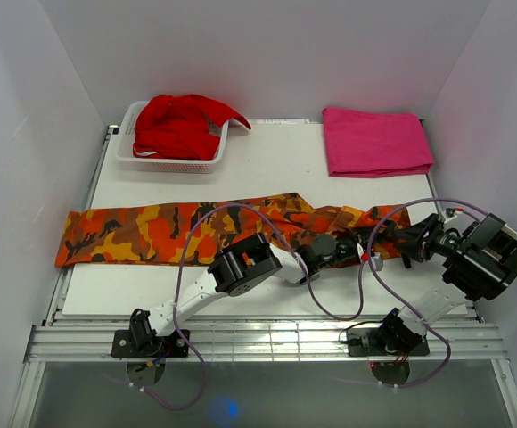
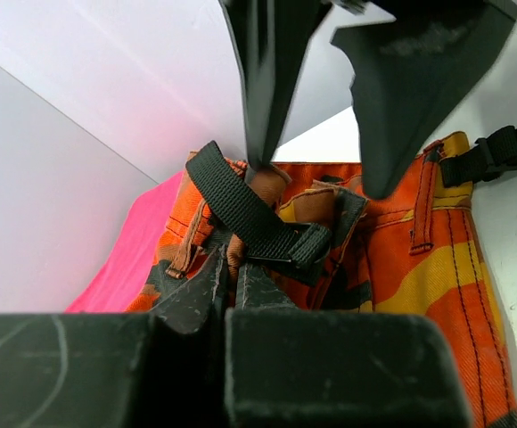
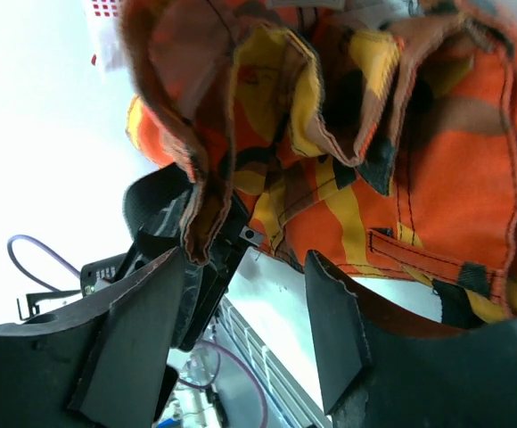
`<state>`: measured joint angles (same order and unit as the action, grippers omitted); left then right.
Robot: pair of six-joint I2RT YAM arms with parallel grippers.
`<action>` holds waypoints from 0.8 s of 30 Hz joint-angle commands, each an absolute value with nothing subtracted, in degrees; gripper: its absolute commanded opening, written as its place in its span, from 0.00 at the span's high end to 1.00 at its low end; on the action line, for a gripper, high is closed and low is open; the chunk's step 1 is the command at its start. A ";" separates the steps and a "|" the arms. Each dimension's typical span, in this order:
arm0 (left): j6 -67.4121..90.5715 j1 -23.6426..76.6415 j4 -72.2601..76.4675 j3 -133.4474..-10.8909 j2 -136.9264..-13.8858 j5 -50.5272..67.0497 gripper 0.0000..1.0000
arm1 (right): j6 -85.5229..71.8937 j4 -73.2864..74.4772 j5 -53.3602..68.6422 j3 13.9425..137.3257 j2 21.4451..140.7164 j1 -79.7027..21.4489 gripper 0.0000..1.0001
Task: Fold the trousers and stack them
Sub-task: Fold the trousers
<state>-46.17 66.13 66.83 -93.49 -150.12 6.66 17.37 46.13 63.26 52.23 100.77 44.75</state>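
Observation:
The camouflage trousers (image 1: 151, 234) lie stretched across the table, legs to the left and waist to the right. My left gripper (image 1: 367, 256) is at the waist end. In the left wrist view it (image 2: 230, 272) is shut, with a fold of orange fabric pinched between its tips beside a black webbing strap (image 2: 250, 214). My right gripper (image 1: 412, 241) faces it from the right. Its jaws (image 3: 241, 339) stand open below the bunched waistband (image 3: 437, 178), with nothing between them. Its dark fingers (image 2: 410, 98) hang over the cloth in the left wrist view.
A white basket (image 1: 125, 147) at the back left holds a plain red garment (image 1: 183, 125). A folded pink cloth (image 1: 374, 141) lies at the back right, just beyond the waist. White walls close in on both sides. Purple cables loop over both arms.

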 commanded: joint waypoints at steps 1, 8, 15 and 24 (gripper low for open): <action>-44.91 66.53 66.27 -94.83 -147.30 7.21 0.95 | 7.58 32.82 64.52 48.52 97.74 43.42 0.39; -45.18 66.53 66.62 -94.66 -147.22 7.38 0.96 | 2.46 28.13 65.74 47.64 99.14 41.66 0.51; -44.91 66.71 66.97 -93.87 -147.13 7.47 0.98 | -2.81 23.73 67.50 47.20 98.44 41.31 0.58; -45.18 66.71 67.33 -92.55 -146.60 7.56 0.99 | -0.61 26.90 69.96 47.20 98.70 40.52 0.48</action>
<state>-46.04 66.13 66.59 -93.25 -150.12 6.68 -0.99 26.87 67.46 47.11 99.79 41.15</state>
